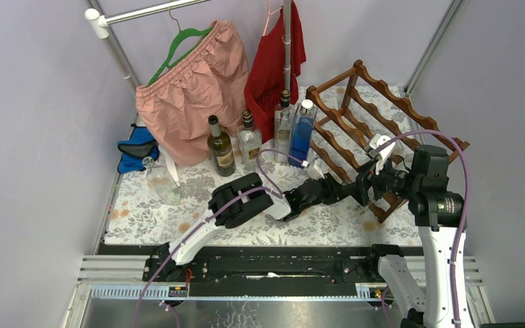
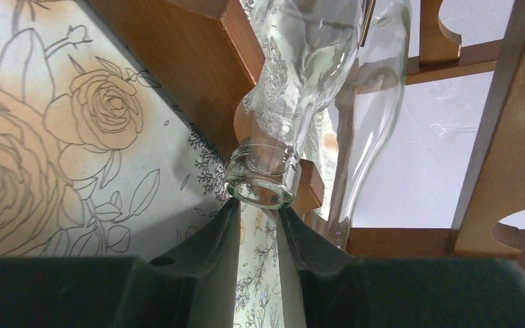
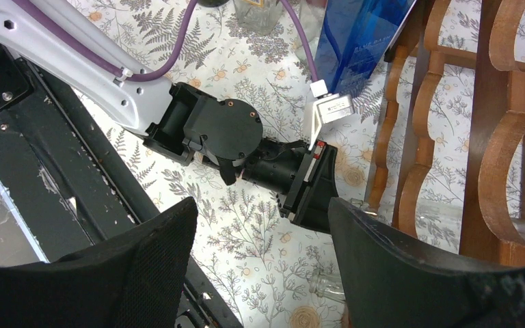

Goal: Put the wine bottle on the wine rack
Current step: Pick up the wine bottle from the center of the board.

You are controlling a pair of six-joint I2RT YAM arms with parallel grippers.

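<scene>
Lavender walls (image 1: 34,102) close round a flowered tablecloth (image 1: 150,212). On it, to my right, stands the wine rack (image 1: 393,92), brown wood with wavy rails. The bottle (image 2: 301,68) is clear, empty glass. It lies low in the rack with its body inside the frame and its neck (image 2: 273,137) poking out over a rail (image 2: 312,188) toward me. Whether it sits fully in its cradle I cannot quite tell from this close.

My left hand (image 2: 260,208) is drawn in to a slit narrower than the neck and holds nothing. Its tips sit just under the lip (image 2: 260,186) of the mouth, at or almost at the glass. My right hand (image 3: 263,208) hovers above, fingers spread wide with nothing between them.

I judge the bottle light while empty, but stiff, slick and quick to chip against wood. Being round, it will roll if no rail catches it. The best place to take hold is the neck just behind the thick lip, since that collar stops a slide. A gentle push on the mouth would also serve.
</scene>
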